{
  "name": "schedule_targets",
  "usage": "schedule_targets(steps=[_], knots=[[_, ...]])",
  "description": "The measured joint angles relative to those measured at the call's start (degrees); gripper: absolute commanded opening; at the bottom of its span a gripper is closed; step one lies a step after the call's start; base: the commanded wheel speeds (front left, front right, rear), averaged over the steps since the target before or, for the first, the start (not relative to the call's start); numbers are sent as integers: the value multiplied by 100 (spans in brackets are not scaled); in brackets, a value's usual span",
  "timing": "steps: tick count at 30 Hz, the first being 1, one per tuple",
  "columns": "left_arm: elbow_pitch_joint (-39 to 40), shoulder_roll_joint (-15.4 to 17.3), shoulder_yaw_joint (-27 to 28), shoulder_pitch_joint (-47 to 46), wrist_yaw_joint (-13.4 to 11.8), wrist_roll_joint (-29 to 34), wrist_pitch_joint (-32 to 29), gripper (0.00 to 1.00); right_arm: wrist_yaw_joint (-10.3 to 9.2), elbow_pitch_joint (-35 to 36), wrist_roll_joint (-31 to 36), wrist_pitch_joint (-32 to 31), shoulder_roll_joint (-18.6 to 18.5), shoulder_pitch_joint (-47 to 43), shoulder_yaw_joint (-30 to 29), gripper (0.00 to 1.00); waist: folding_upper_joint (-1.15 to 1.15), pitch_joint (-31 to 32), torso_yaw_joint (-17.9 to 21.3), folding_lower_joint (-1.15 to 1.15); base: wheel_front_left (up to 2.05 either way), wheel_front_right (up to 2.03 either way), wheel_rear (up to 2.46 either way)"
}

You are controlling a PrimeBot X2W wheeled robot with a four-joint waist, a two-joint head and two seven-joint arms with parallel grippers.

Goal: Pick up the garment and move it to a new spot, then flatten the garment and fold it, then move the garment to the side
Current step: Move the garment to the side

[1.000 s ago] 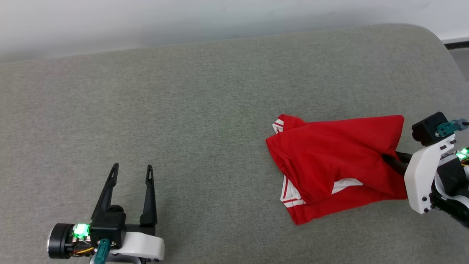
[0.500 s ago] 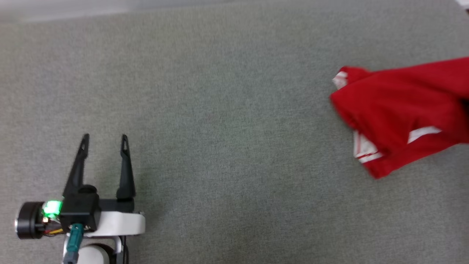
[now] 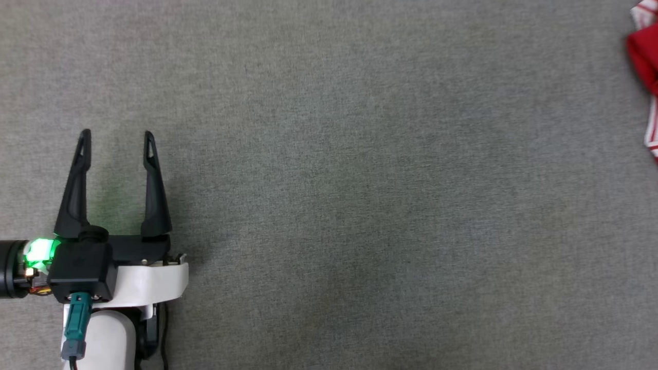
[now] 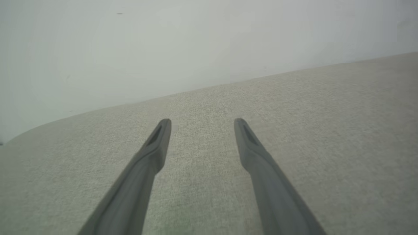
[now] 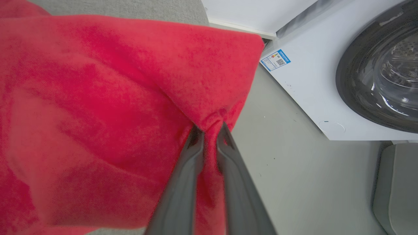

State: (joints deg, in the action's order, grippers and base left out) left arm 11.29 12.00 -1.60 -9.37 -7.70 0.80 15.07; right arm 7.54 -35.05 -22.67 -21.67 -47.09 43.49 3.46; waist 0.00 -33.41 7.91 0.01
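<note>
Red garment (image 5: 98, 98) is pinched at its edge by the right pincer (image 5: 210, 128); left pincer (image 3: 117, 136) gapes empty, well apart.

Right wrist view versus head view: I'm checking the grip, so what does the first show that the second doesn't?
Right wrist view adds: the right gripper shut on a fold of the red jersey garment, and a white front-loading washing machine. Head view adds: the open left gripper over the grey fabric cushion, and the garment's red-white striped trim. Shared: garment and cushion.
</note>
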Motion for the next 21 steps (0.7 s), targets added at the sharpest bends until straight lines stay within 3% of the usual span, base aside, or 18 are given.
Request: schedule_targets(steps=[8, 9, 10, 11, 16, 21], knots=[[132, 54, -2, -31, -102, 2, 0, 100, 0, -414, 333, -4, 62, 244, -569, 0, 0, -342, -35, 0, 0, 0, 0], [138, 58, -3, -32, -115, -1, 0, 100, 0, -439, 378, 7, 99, 246, -602, 9, 0, -351, -38, 0, 0, 0, 0], [140, 58, -8, -35, -127, -2, 0, 100, 0, -472, 420, 40, 134, 247, -646, 95, 0, -352, -43, 0, 0, 0, 0], [136, 57, -11, -36, -143, -2, 0, 100, 0, -514, 455, 82, 172, 252, -700, 100, 0, -342, -51, 0, 0, 0, 0], [67, 19, -57, -20, -198, -45, 0, 100, 0, -649, 654, 320, 281, 241, -790, 100, 0, -139, -96, 0, 0, 0, 0], [-66, -90, -143, 187, -255, -99, 0, 100, -1, -399, 698, 960, 291, 65, -778, 100, 0, 265, -158, 0, 0, 0, 0]])
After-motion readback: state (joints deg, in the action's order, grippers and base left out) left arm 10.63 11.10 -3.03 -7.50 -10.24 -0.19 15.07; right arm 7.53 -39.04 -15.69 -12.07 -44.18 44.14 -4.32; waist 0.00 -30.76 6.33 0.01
